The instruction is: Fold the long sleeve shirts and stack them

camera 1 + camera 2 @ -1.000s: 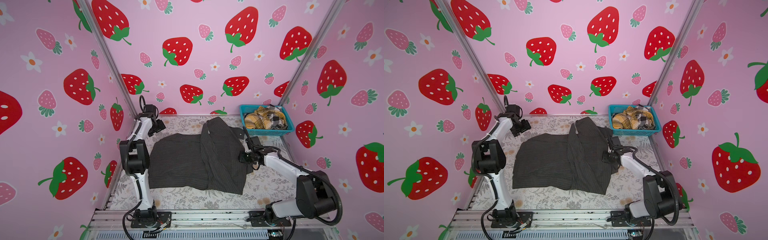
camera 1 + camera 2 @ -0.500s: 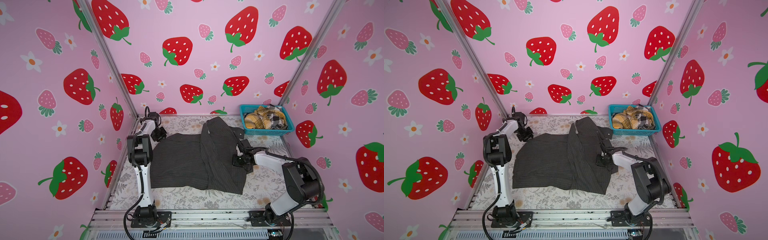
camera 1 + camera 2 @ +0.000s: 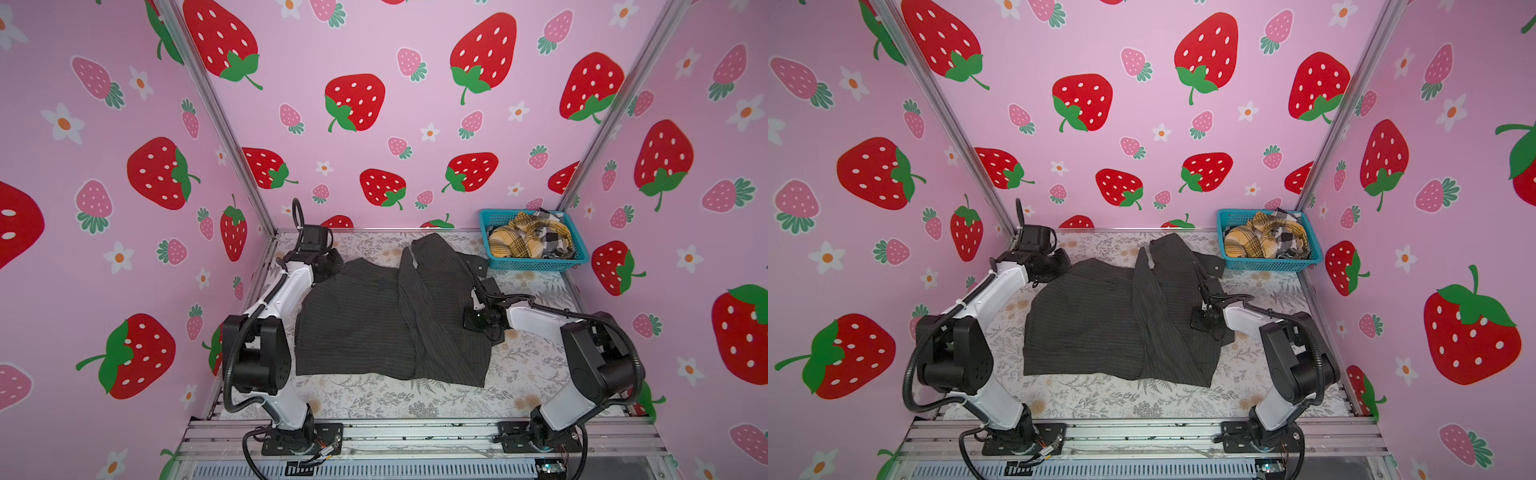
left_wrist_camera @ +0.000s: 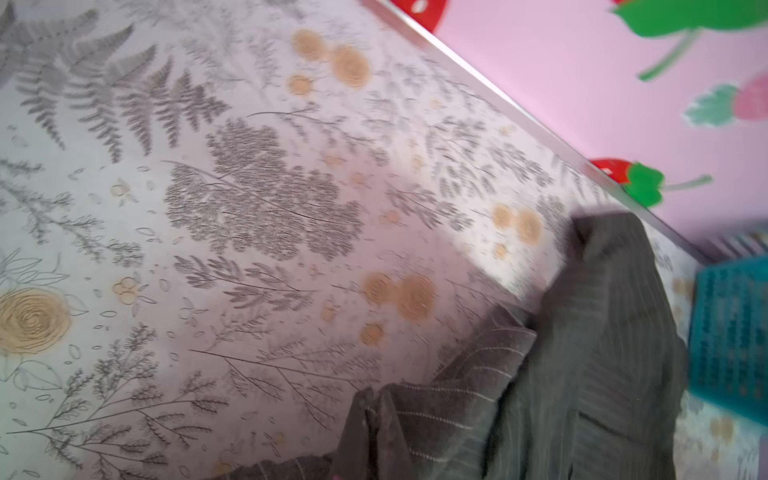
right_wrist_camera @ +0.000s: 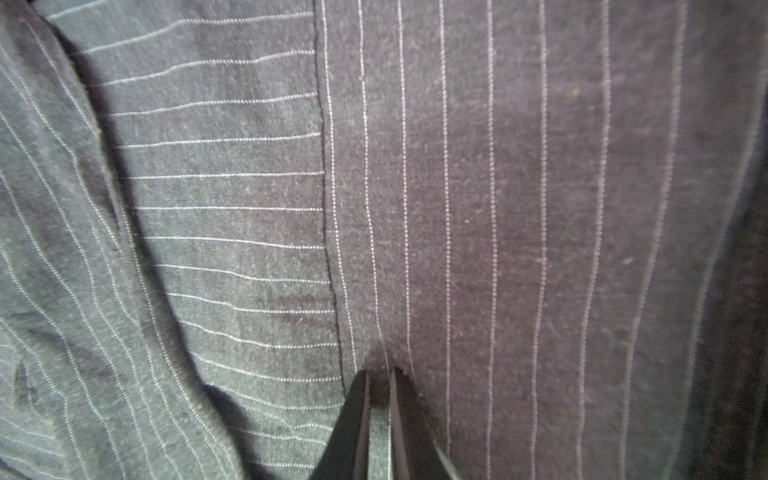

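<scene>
A dark charcoal pinstriped long sleeve shirt (image 3: 365,328) (image 3: 1096,328) lies spread on the floral table in both top views, with one side folded over its middle. My left gripper (image 3: 334,266) (image 3: 1061,262) is at the shirt's far left corner. In the left wrist view it (image 4: 374,409) is shut on a raised fold of the striped cloth. My right gripper (image 3: 471,321) (image 3: 1198,320) rests on the shirt's right edge. In the right wrist view it (image 5: 380,376) pinches a small ridge of cloth. A mustard plaid shirt (image 3: 517,241) and a black-and-white check shirt (image 3: 555,240) lie crumpled in the basket.
The teal mesh basket (image 3: 536,264) (image 3: 1273,264) stands in the far right corner against the pink strawberry walls. Bare floral table (image 3: 415,399) shows in front of the shirt, and the metal rail (image 3: 415,432) carrying both arm bases runs along the near edge.
My left gripper closed on the shirt's far left corner and lifted it. My right gripper slid a little left onto the shirt's right edge and closed on the cloth.
</scene>
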Tool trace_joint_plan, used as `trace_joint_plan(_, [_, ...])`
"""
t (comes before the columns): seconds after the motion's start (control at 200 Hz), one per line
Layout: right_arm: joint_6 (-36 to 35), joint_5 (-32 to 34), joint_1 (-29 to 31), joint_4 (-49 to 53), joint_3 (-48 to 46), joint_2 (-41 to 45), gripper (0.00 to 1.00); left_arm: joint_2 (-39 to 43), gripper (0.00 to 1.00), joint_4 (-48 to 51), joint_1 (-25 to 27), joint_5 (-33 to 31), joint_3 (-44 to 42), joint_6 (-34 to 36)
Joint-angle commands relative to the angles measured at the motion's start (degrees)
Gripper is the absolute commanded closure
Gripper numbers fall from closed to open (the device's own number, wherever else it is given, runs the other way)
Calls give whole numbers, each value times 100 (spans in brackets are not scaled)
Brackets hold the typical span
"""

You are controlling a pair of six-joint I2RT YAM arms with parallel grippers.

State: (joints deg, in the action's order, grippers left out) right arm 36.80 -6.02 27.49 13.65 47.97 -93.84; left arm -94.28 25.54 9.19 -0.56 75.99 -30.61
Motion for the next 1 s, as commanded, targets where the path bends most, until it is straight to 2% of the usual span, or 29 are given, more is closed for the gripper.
trace_joint_plan(0.0, [152, 16, -6, 161, -156, -252, 86, -8, 100, -276, 968, -1580, -634, 331])
trace_joint_plan(0.095, [143, 15, -6, 169, -147, -266, 87, 125, 100, -336, 1368, -2994, -1021, 33])
trace_joint_plan(0.175, [114, 39, -6, 213, -138, -275, 87, 196, 100, -487, 1372, -3549, -1139, -72])
trace_joint_plan(0.265, [73, 94, -5, 276, -121, -300, 88, 197, 100, -804, 1358, -4056, -1091, 201])
trace_joint_plan(0.325, [82, 102, -6, 279, -137, -276, 88, 48, 100, -652, 1223, -4640, -813, 240])
trace_joint_plan(0.41, [103, 91, -6, 240, -188, -254, 88, -91, 100, -197, 776, -5457, -393, -141])
trace_joint_plan(0.42, [107, 86, -6, 242, -190, -252, 88, -93, 97, -209, 715, -5504, -381, -145])
trace_joint_plan(0.48, [117, 66, 0, 206, -224, -239, 88, -71, 29, -326, 359, -5727, -402, -303])
trace_joint_plan(0.5, [125, 54, -6, 196, -233, -234, 87, -70, 13, -281, 253, -5725, -380, -393])
trace_joint_plan(0.535, [122, 41, -6, 187, -242, -224, 87, -109, 0, -239, 91, -5542, -314, -403])
trace_joint_plan(0.64, [74, 32, -4, 191, -274, -132, 84, -277, 1, 130, -117, -4882, 3, -294])
trace_joint_plan(0.695, [49, 45, -6, 208, -288, -79, 82, -318, 0, 346, -171, -4248, 102, -253])
trace_joint_plan(0.76, [18, 30, -6, 213, -283, -22, 79, -281, 6, 744, -244, -3565, 188, -405])
trace_joint_plan(0.835, [-13, 17, 3, 238, -241, 11, 78, -136, 21, 655, -407, -2109, -48, -308])
trace_joint_plan(0.905, [-40, -44, 2, 253, -192, 11, 77, -162, 26, 599, -546, -1120, -303, -471])
trace_joint_plan(0.945, [-50, -98, 12, 246, -170, -9, 76, -289, 34, 621, -670, -530, -366, -569])
trace_joint_plan(0.995, [-72, -141, 37, 245, -130, -26, 75, -476, 50, 558, -771, 64, -449, -639])
